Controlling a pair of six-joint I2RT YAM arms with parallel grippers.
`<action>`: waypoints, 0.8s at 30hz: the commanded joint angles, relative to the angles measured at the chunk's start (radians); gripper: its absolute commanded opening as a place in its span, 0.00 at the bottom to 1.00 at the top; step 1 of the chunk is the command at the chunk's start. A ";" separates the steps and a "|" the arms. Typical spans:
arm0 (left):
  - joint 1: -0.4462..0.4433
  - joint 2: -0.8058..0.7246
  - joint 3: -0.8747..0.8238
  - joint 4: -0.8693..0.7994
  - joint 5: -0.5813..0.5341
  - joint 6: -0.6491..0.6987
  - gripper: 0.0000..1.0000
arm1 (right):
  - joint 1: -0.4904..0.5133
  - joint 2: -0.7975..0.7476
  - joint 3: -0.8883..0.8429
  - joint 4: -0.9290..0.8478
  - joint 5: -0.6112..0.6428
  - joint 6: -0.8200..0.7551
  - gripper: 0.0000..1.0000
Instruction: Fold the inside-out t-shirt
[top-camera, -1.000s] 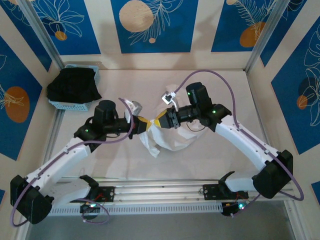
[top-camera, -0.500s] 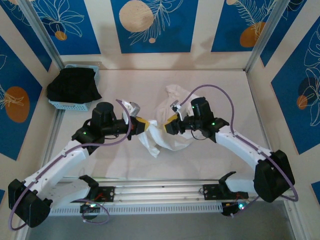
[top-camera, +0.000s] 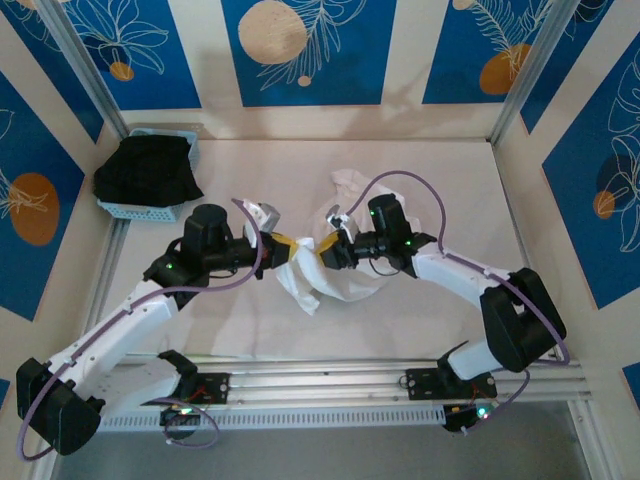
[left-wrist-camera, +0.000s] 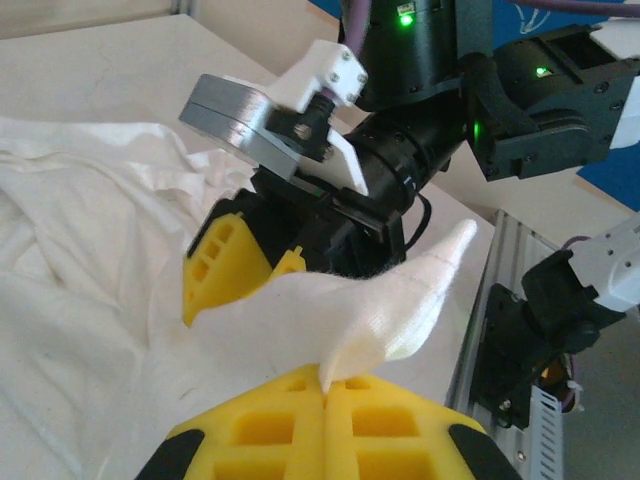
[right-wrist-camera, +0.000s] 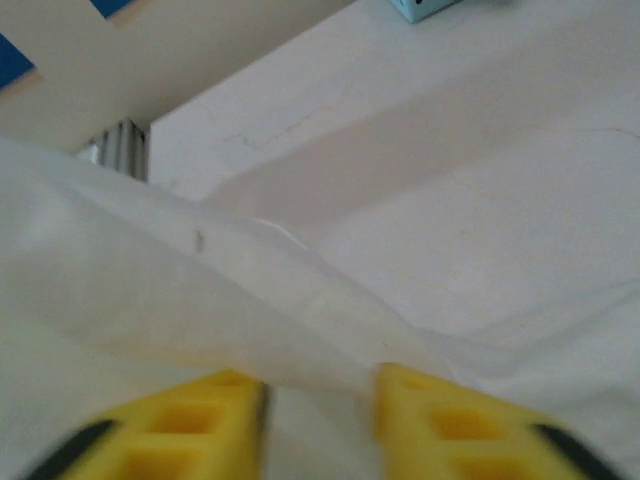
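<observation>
White inside-out t-shirt (top-camera: 345, 278): left gripper (left-wrist-camera: 325, 378) clamps a raised fold, offering it to the right gripper (right-wrist-camera: 322, 398) alongside, whose hold I cannot tell.

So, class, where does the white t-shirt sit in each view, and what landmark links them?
Top external: t-shirt bunched at picture centre.
Left wrist: spread at left, a fold pinched in the left gripper.
Right wrist: draped across the lower frame.
Shared landmark: the right gripper, yellow-fingered, at the cloth.
</observation>
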 joint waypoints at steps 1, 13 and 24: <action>0.012 -0.012 0.011 -0.016 -0.119 -0.026 0.00 | -0.014 -0.071 0.017 0.037 -0.084 0.027 0.10; 0.047 0.180 0.038 0.047 -0.497 -0.073 0.00 | -0.055 -0.351 -0.030 -0.124 -0.206 0.297 0.00; 0.043 0.162 0.012 -0.117 -0.494 -0.081 0.44 | -0.057 -0.198 0.014 -0.057 -0.194 0.457 0.00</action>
